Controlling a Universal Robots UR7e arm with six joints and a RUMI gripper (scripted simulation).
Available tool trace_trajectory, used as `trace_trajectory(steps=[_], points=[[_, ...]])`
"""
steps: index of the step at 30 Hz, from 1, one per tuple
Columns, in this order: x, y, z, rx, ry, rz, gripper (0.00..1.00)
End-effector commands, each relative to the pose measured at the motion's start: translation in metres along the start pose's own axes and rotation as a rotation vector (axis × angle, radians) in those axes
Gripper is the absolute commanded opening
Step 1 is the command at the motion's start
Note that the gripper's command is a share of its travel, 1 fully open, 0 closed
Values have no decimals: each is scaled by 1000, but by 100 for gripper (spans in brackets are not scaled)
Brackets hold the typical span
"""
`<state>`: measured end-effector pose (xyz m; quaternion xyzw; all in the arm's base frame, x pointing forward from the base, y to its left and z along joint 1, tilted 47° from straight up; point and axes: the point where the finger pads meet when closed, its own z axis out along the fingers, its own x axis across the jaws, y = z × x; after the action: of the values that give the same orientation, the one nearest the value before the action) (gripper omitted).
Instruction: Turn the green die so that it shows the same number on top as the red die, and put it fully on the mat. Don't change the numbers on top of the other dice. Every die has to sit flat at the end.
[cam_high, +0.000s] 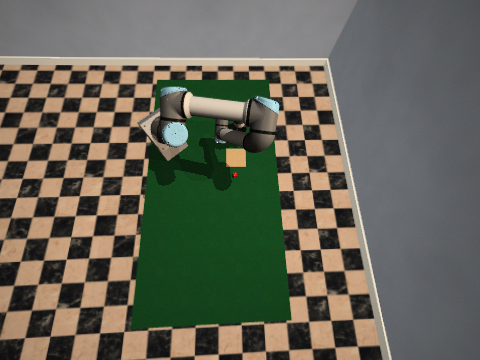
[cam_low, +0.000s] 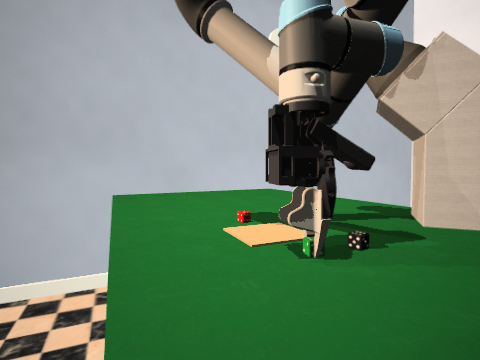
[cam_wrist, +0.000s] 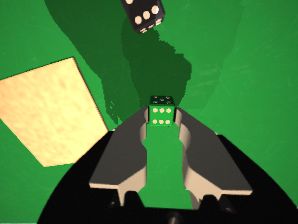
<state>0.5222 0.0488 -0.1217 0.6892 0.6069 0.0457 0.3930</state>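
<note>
The small green die (cam_wrist: 161, 111) (cam_low: 307, 245) sits on the green cloth just off the near corner of the tan mat (cam_wrist: 45, 115) (cam_low: 260, 235) (cam_high: 236, 158). My gripper (cam_wrist: 160, 107) (cam_low: 314, 248) points straight down, its fingertips at cloth level and pressed against the die's two sides. The red die (cam_low: 243, 216) (cam_high: 235, 174) sits flat on the cloth beyond the mat's far side. The black die (cam_wrist: 142, 14) (cam_low: 358, 240) sits flat on the cloth a short way past the green die. In the top view the arm hides the gripper and the green die.
The green cloth (cam_high: 210, 250) covers a long table on a checkered floor (cam_high: 65, 225). The robot's grey base block (cam_low: 445, 150) (cam_high: 150, 125) stands behind the dice. Grey walls close the room at the back and right.
</note>
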Motion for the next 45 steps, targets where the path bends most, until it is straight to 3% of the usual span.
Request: trace_trajectory(steps=[1, 31, 37, 45], points=[[0, 0, 0, -1, 0, 0, 6], [0, 0, -2, -1, 0, 0, 6], [0, 0, -11, -1, 0, 0, 6], [0, 0, -50, -1, 0, 0, 6]])
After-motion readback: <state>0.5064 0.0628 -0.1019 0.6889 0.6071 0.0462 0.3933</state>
